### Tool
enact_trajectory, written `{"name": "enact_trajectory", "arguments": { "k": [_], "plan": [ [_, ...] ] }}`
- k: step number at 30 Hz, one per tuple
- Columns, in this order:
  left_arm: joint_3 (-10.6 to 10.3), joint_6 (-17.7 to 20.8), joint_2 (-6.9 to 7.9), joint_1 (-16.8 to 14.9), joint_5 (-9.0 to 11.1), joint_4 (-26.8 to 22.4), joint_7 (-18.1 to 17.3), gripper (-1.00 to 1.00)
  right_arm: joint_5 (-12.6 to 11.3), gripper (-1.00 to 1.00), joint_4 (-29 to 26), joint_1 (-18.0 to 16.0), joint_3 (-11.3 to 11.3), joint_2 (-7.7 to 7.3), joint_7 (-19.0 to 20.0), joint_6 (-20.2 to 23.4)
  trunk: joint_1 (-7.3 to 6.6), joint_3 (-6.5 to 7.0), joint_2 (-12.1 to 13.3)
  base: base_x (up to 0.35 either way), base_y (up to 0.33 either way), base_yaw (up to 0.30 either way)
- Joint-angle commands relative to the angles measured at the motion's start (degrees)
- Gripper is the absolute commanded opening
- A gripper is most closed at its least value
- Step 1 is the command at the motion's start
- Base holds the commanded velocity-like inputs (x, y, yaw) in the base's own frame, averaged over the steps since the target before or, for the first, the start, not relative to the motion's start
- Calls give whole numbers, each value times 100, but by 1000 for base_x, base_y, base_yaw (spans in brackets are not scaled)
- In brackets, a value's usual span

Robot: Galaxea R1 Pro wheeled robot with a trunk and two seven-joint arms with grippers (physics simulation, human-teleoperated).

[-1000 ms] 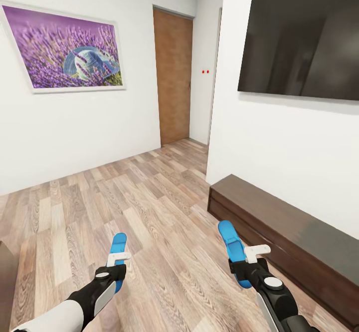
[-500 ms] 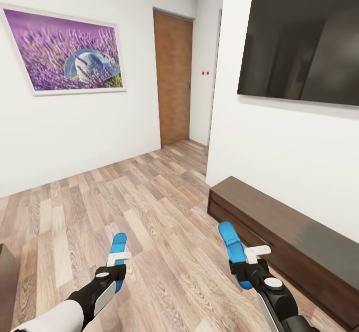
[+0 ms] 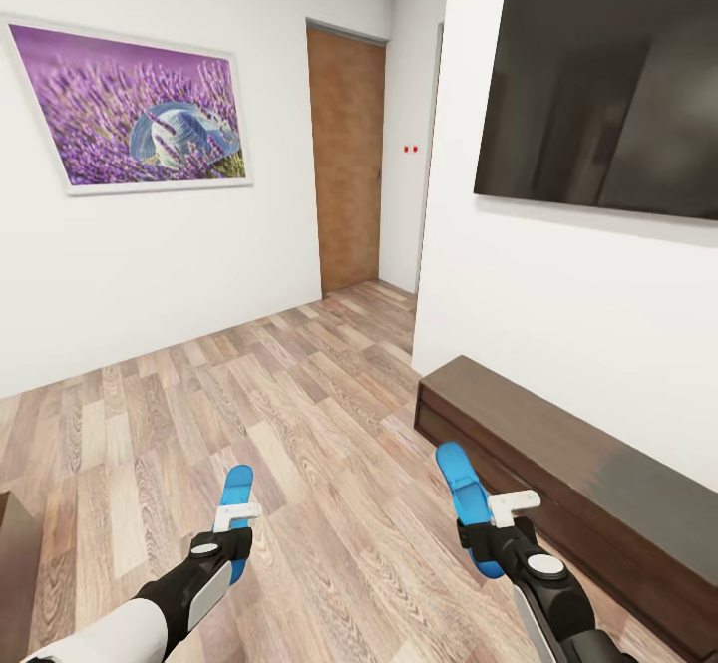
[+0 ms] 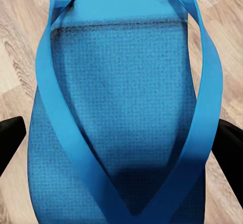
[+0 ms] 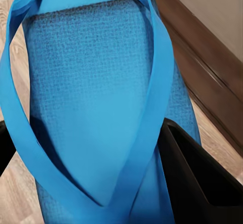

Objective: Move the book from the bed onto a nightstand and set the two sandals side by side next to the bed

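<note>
Sandals are both in my hands, so the picking half of that part looks done. My left gripper (image 3: 234, 523) is clamped on one flat bright blue flip-flop sandal (image 3: 237, 503), and my right gripper (image 3: 489, 518) is clamped on the other blue flip-flop sandal (image 3: 464, 503). In the left wrist view the blue sole and its straps (image 4: 121, 113) sit between my two black fingers (image 4: 10, 143), and in the right wrist view the second sandal (image 5: 96, 107) lies against one black finger (image 5: 192, 178).

What I judge is left: to bring both sandals to the bed and set them side by side next to it, and to deal with the book, of which I can say nothing from here.

I take the long low dark-brown wooden bench (image 3: 558, 474) as my landmark. It stands against the white wall just beside my right gripper, and above it hangs a big dark flat screen (image 3: 608, 75). Across the light wood-plank floor (image 3: 299, 414) from the bench hangs the framed purple lavender picture (image 3: 135, 105), and beyond the bench's far end is a brown wooden door (image 3: 347, 155). I think the bench is the main thing in my way if I turn to the right.
</note>
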Motion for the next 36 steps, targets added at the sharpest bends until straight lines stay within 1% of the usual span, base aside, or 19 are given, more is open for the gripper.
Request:
{"name": "enact_trajectory", "arguments": {
  "k": [1, 13, 19, 26, 32, 34, 36],
  "plan": [
    [-47, 23, 6, -2, 39, -15, 39, -100, -19, -100, -6, -4, 15, -6, -47, 32, -23, 12, 38, 0, 0, 0],
    [-46, 23, 6, 3, 39, -15, 16, -100, -11, -100, 52, -5, 18, -7, -46, 22, -286, 228, 519, 0, 0, 0],
    [-46, 26, 6, 2, 40, -15, -7, -100, -18, -100, 135, -3, 20, -4, -46, -210, -418, 336, 760, 0, 0, 0],
    [-46, 30, 6, 0, 39, -15, -13, -100, -21, -100, 186, -4, 20, -6, -46, -306, -572, 461, 1041, 0, 0, 0],
    [-46, 30, 6, 2, 57, -13, -18, -100, -3, -100, 383, -3, 42, 1, -50, -331, -704, 569, 1282, 0, 0, 0],
    [-46, 27, 7, 1, 69, 9, -21, -100, 2, -100, 524, -4, 48, -1, -53, -349, -747, 605, 1362, 0, 0, 0],
    [-46, -5, 6, -1, 74, 30, -22, -100, -2, -100, 727, -4, 48, -2, -54, -481, -791, 641, 1442, 0, 0, 0]
  ]
}}
